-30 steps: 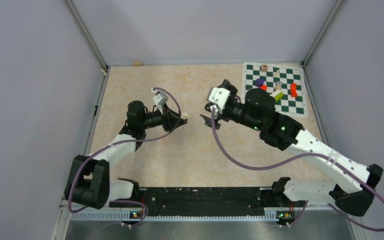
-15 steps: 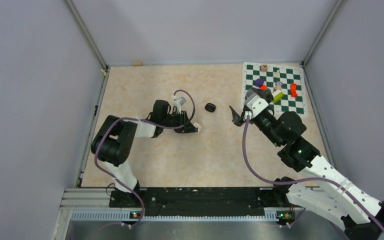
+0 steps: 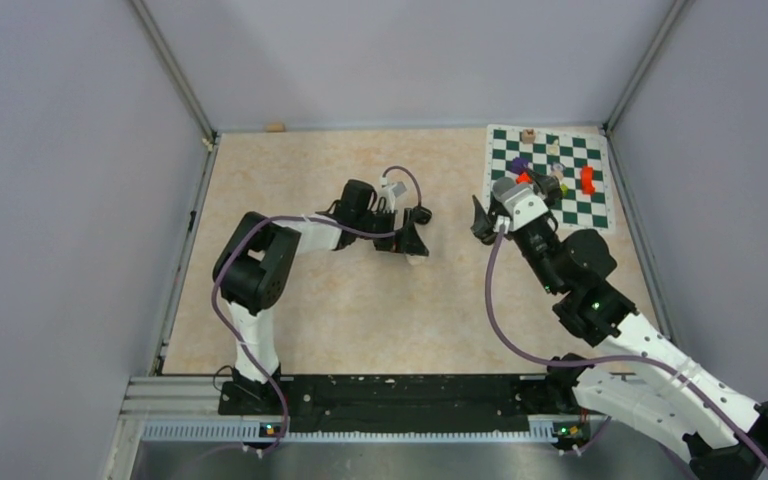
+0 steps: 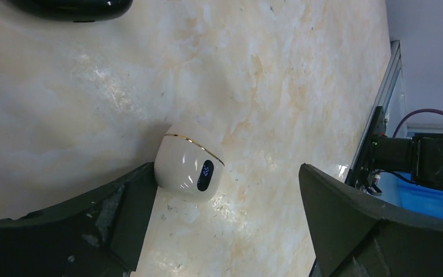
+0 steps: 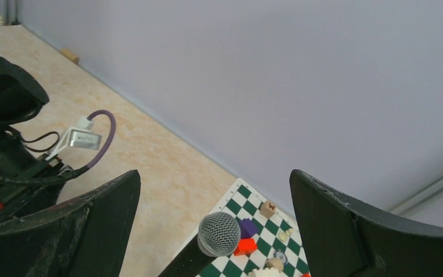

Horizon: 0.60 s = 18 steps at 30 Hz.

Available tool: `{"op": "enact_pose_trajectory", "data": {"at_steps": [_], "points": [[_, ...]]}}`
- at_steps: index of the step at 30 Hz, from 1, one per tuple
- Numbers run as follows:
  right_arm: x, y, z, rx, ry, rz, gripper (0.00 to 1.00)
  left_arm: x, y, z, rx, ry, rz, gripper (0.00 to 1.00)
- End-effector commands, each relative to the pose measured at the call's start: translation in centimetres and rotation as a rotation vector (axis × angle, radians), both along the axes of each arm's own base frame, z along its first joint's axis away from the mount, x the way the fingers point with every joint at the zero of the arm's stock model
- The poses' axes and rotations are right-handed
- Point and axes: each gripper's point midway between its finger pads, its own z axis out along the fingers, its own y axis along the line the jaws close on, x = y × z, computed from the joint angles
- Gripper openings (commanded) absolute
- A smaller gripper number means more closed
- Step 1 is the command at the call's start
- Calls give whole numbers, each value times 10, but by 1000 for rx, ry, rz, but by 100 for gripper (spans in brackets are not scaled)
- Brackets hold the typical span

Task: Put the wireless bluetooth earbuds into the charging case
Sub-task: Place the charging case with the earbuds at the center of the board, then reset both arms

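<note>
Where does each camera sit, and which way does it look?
Top: above, behind the robot, looking down at the table; left arm, right arm show.
Left wrist: looks down at the white charging case; left fingers show.
Right wrist: faces the back wall and chessboard; right fingers show.
Shared: top and right wrist see the chessboard.

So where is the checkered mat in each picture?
Top external: the mat lies at the upper right, against the back edge.
Left wrist: not in it.
Right wrist: bottom middle, running off the lower edge.
Shared landmark: the purple block on the mat.
</note>
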Motion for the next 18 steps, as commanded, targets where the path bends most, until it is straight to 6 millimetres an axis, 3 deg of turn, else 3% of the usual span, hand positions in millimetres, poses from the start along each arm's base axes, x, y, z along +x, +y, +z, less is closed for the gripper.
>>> {"op": "enact_pose_trajectory", "data": {"at_steps": [1,4,7,11,14,18], "points": [[4,-30,32,-27,-70,-144,99,-8,37,-21,164,35,29,99],[-5,-42,43,-59,-71,-161,99,-1,54,27,103,-72,-1,99],[-19,-60,50,46,-86,-187,99,2,83,84,82,-247,-67,99],[-38,-93,62,322,-120,-233,99,-2,140,148,312,-506,-137,99],[-55,-104,70,445,-152,-187,99,-2,196,213,455,-662,70,99],[-62,-95,75,413,-141,-115,99,-21,270,285,569,-989,522,99]]}}
